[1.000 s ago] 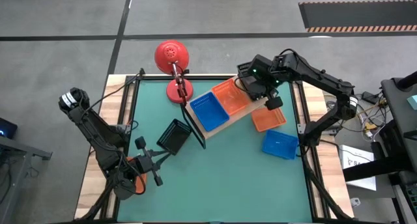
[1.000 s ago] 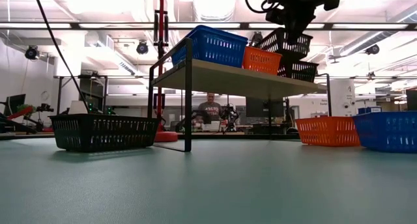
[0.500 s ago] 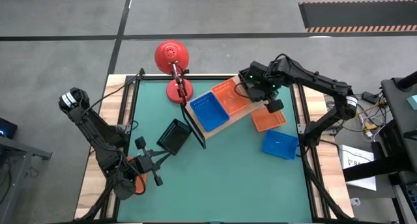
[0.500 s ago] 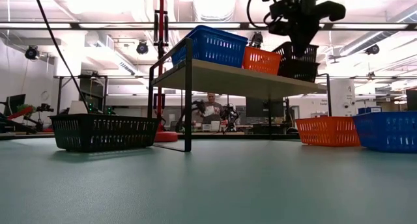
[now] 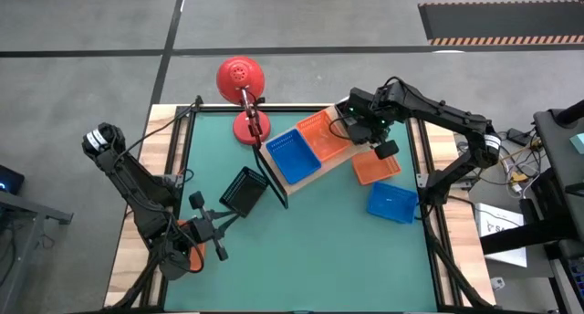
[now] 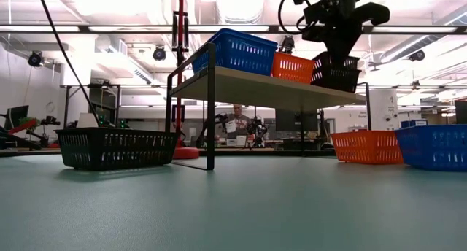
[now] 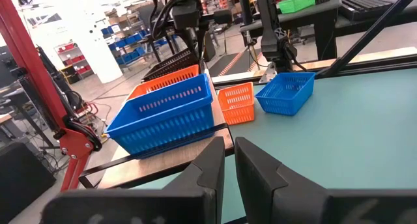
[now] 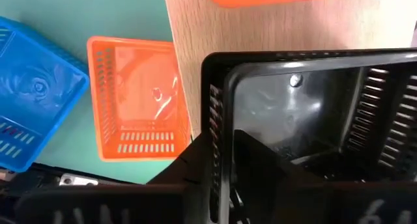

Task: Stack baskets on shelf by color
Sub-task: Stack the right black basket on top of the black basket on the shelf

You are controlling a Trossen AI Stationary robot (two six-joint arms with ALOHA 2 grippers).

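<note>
The wooden shelf [image 5: 339,159] [image 6: 270,90] carries a blue basket [image 5: 292,156] [image 6: 235,52], an orange basket [image 5: 324,136] [image 6: 293,67] and a black basket [image 6: 337,82] at its right end. My right gripper [image 6: 337,45] [image 5: 363,122] is over that end, opening around the wall of a second black basket [image 6: 336,62] [image 8: 313,113] that sits nested in the first. Another black basket [image 5: 243,191] [image 6: 117,147], an orange one [image 5: 377,168] [image 8: 140,97] and a blue one [image 5: 392,202] [image 8: 32,120] rest on the green mat. My left gripper [image 5: 219,225] [image 7: 229,165] is shut and empty at the near left. My right gripper is letting go of the upper black basket's side wall at its rim [image 8: 215,129], one finger [image 8: 260,165] inside the basket and one outside. The fingers come from above, pointing down. The basket sits open side up in the lower black basket on the shelf.
A red lamp [image 5: 241,77] stands at the far edge beside the shelf's left end. The shelf's black wire legs [image 6: 211,109] stand on the mat. A person [image 6: 235,123] sits in the room beyond the table.
My right gripper has gone down with the black basket, a little toward the near edge. The basket was tilted above the shelf's black basket and now sits lower, nested into it and nearly level.
</note>
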